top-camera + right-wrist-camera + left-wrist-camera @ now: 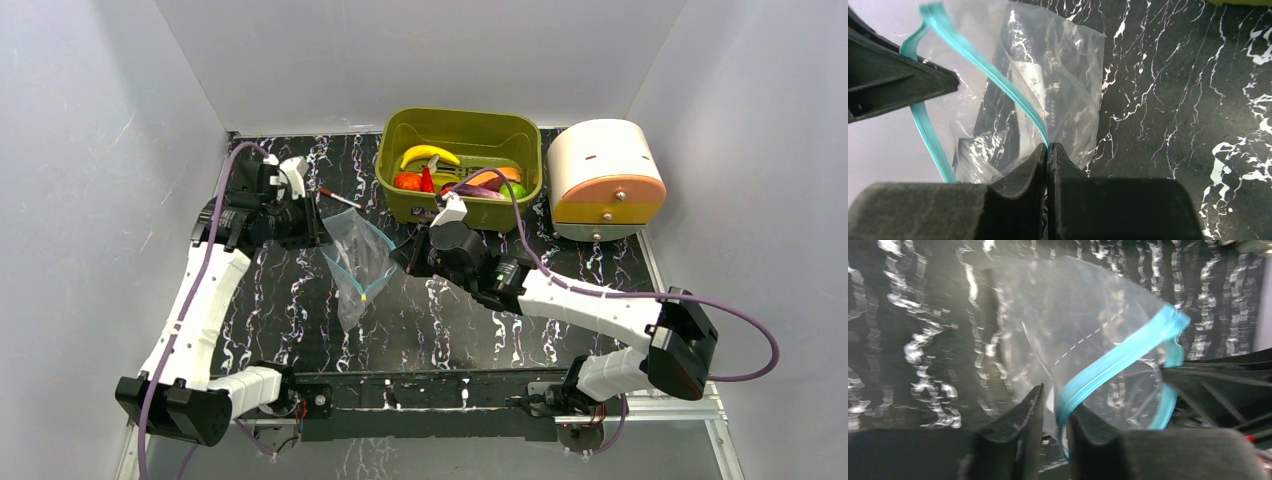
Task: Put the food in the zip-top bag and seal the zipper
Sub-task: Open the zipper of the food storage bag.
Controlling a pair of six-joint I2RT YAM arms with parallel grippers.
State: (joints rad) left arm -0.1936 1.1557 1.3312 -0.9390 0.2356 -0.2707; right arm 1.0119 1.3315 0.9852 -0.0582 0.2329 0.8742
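1. Left gripper [1055,400] has its jaws a narrow way apart, with one lip of the zipper [1118,357] running through the gap; right gripper [1048,150] is pressed tight together, pinching the teal strip at its fingertips.
2. Black, white-veined table [450,330] carries everything; both arms reach in from its near edge.
3. Olive-green tub [530,135] stands at the far edge, right of centre; a white drum [605,180] with an orange face lies just beside it on the right.
4. Zip-top bag [355,265] is spread between the two grippers, near the tub's front left corner but apart from it; its mouth is parted, the two teal lips bowing away from each other; the table's marbling shows through the clear plastic; whether it rests on the table or hangs above it I cannot tell.
5. Food lies in the tub: banana [430,155] toward the back left; carrot [495,178] toward the right; tomato [407,181] at the front left; chili [427,180] just beside the tomato.
6. Thin red-tipped stick [340,198] lies on the table between the left gripper and the tub.
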